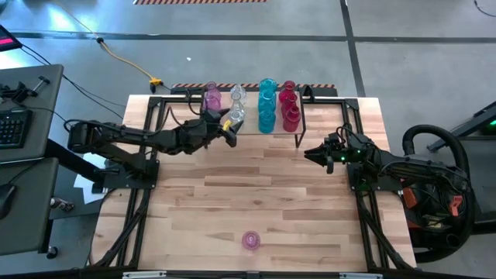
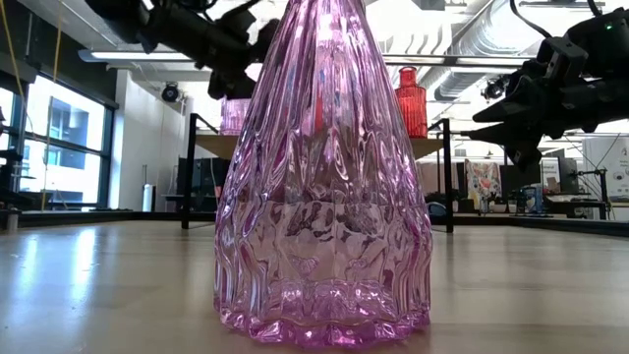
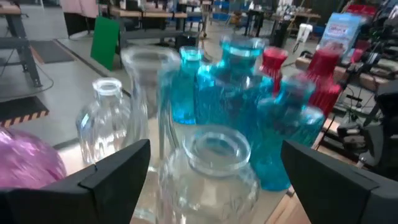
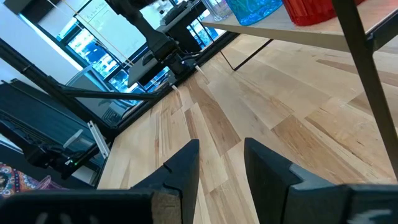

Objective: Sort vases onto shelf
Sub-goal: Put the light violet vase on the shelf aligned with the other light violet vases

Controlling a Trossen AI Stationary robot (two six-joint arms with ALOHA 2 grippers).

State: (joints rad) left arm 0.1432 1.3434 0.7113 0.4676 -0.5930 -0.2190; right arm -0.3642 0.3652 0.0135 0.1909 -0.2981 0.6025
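The shelf (image 4: 292, 31) stands at the table's far edge and carries pink (image 1: 211, 97), clear (image 1: 237, 96), teal-blue (image 1: 266, 105) and red (image 1: 289, 106) vases standing upright in rows. My left gripper (image 1: 231, 129) is wide open at the shelf's near side. Its fingers stand on either side of a clear vase (image 3: 211, 171) on the shelf and do not touch it. One pink vase (image 1: 250, 240) stands alone on its base near the table's near edge, filling the low view (image 2: 324, 197). My right gripper (image 1: 314, 155) waits open over the table's right part.
Thin black shelf legs (image 1: 300, 120) stand just right of the red vases. The teal-blue vases (image 3: 249, 99) stand to the right of the clear ones. Bare wooden tabletop (image 1: 256, 186) stretches between the shelf and the lone pink vase.
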